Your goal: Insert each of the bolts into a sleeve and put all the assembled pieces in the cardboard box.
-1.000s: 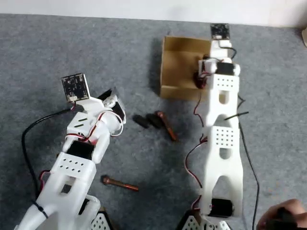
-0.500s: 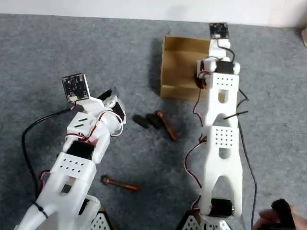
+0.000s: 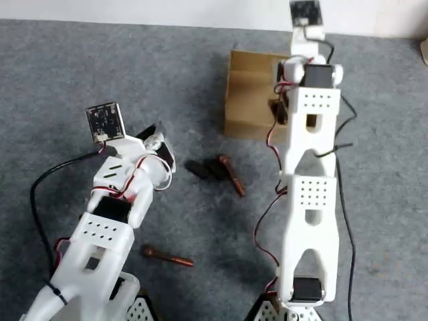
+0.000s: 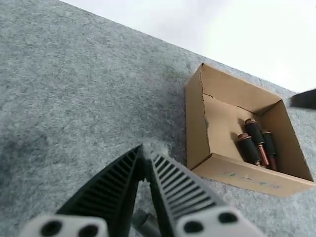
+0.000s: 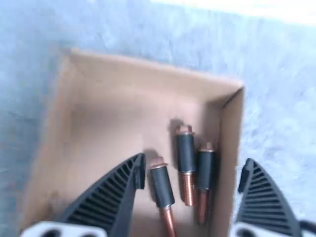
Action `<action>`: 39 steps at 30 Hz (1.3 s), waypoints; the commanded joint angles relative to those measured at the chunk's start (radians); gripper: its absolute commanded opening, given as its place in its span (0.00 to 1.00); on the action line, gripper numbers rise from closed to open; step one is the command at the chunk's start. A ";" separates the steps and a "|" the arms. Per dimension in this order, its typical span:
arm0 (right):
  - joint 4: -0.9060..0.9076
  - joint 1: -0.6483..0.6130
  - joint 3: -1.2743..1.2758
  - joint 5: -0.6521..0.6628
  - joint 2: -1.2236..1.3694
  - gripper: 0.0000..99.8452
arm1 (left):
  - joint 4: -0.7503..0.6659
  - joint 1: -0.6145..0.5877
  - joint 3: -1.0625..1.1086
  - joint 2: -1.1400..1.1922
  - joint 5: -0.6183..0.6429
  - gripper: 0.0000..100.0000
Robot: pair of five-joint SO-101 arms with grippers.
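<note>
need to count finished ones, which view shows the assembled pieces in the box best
The right wrist view: it looks straight down into the cardboard box, where three assembled pieces lie side by side. The left wrist view shows them farther off. In the high view the right arm covers them.

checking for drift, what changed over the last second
The right arm rose higher over the cardboard box. The left arm, the loose bolts and the sleeves stayed where they were.
</note>
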 commanded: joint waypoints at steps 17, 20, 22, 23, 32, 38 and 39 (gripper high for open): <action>0.216 0.081 -0.101 -0.133 -0.789 0.28 | -0.021 0.012 -0.047 -0.001 -0.002 0.01; 0.216 0.081 -0.008 -0.133 -0.940 0.28 | -0.021 0.012 -0.047 -0.001 -0.002 0.01; 0.216 0.079 0.119 -0.132 -1.066 0.28 | -0.021 0.012 -0.047 -0.001 -0.002 0.01; 0.216 0.076 0.199 -0.132 -1.132 0.28 | -0.020 0.012 -0.047 -0.001 -0.005 0.01; 0.183 0.073 1.032 -0.127 -1.732 0.28 | 0.089 0.105 -0.068 -0.012 -0.285 0.01; 0.022 0.079 1.596 -0.127 -2.071 0.28 | 0.133 0.104 -0.093 -0.012 -0.407 0.01; -0.016 0.079 1.689 -0.127 -2.137 0.28 | 0.147 0.110 -0.094 -0.012 -0.394 0.01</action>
